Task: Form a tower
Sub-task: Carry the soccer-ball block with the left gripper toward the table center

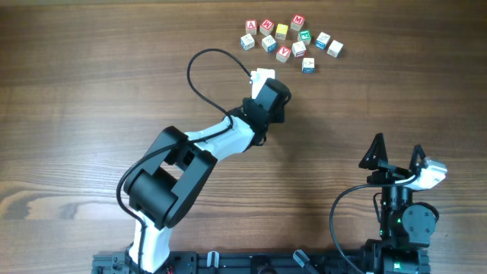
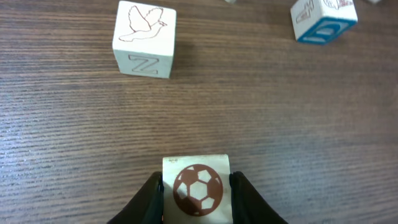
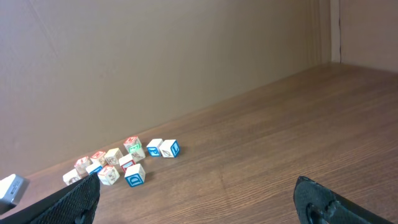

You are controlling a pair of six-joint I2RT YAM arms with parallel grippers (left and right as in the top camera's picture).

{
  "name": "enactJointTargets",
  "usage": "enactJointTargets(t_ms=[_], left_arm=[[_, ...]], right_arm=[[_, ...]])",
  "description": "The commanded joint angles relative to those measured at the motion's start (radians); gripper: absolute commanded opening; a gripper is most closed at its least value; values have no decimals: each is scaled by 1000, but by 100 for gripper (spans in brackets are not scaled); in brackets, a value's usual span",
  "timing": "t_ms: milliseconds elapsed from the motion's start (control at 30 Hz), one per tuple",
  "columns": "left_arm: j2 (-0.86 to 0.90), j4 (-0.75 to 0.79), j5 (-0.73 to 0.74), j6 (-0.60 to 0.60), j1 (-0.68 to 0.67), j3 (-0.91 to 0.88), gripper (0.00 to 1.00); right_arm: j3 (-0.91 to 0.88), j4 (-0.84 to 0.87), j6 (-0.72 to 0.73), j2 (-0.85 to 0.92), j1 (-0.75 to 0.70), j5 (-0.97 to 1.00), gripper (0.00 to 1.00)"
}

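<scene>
Brown wood-grain bench (image 1: pixel 91 91), with a plain beige wall (image 3: pixel 155 56) behind. Loose alphabet cubes (image 1: pixel 298 23) cluster near the far edge, and a single cube with a red V lies at their near side. Just short of it, the left gripper (image 2: pixel 197 186) clamps a football-picture cube (image 2: pixel 197 194); a dove-and-Z cube (image 2: pixel 144 38) lies ahead. The right gripper (image 1: pixel 396 152) gapes wide and empty near the near right corner.

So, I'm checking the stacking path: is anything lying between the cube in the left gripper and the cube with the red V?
Nothing visible does. The left gripper is shut on the soccer-ball cube, and overhead only bare table separates it from the red V cube; the neighbouring cubes sit off that line.
</scene>
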Motion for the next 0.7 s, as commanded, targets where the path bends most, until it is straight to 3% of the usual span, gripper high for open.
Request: enactJointTargets(t_ms=[0,367,500,667], left_arm=[[11,-38,9,24,-14,-14,25],[2,-72,-142,23,-64,-14,29],[2,-76,-156,23,-69,-14,35],[2,-76,-164,23,-63,-14,36]], right_arm=[[-1,3,7,-6,-4,-13,100],[-1,3,8,-6,-4,-13,100],[-1,3,7,-6,-4,-13,100],[-1,3,7,-6,-4,-13,100]])
